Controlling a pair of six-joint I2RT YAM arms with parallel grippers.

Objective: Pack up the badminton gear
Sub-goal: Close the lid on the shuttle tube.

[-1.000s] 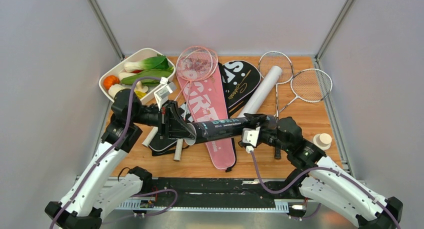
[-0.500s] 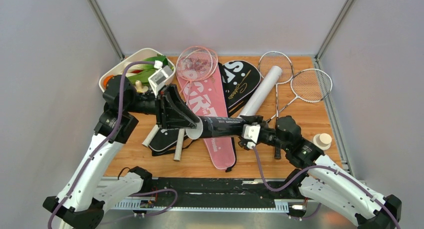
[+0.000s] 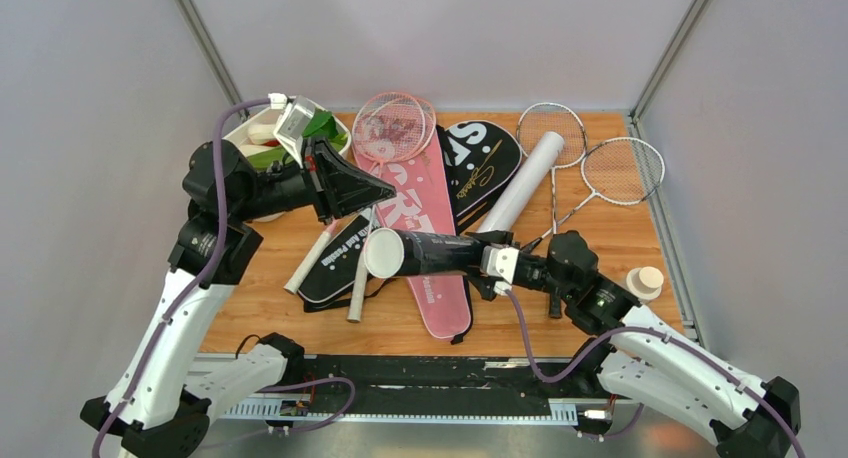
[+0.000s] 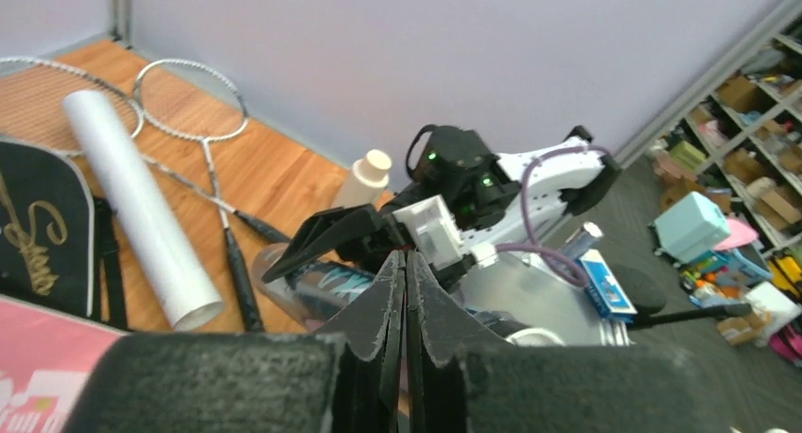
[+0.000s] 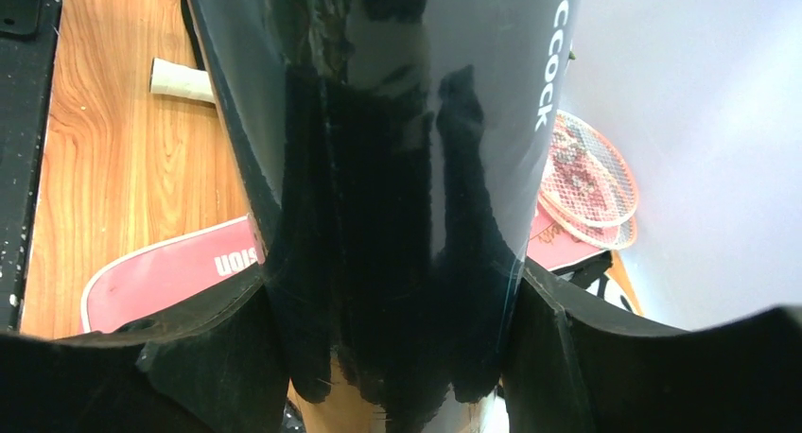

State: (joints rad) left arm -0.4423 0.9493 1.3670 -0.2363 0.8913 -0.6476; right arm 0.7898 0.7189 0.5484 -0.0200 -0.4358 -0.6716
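Across the wooden table [image 3: 610, 248], most of the gear is lying loose, so the packing is looking barely begun. The pink cover [image 3: 420, 213] and the black cover [image 3: 485, 158] are lying flat side by side mid-table, with a second black cover [image 3: 335, 263] showing to their left; none appears to be holding a racket. The pink rackets [image 3: 393, 126] are resting with their heads overlapping the far end of the pink cover. The two silver rackets [image 3: 600, 168] are lying at the back right, just beside the white tube [image 3: 525, 183].

The right gripper [image 3: 488, 250] is clamping the black tube [image 3: 430, 251] and holding it roughly level above the pink cover, its pale end facing the left arm. Whether shuttlecocks are sitting inside I cannot tell. The left gripper [image 3: 385, 190] is hovering higher, near the white dish [image 3: 238, 128], its jaws pressed together on nothing.

Judging from this, the rackets are waiting to go into their covers and both tubes are waiting to be stowed.
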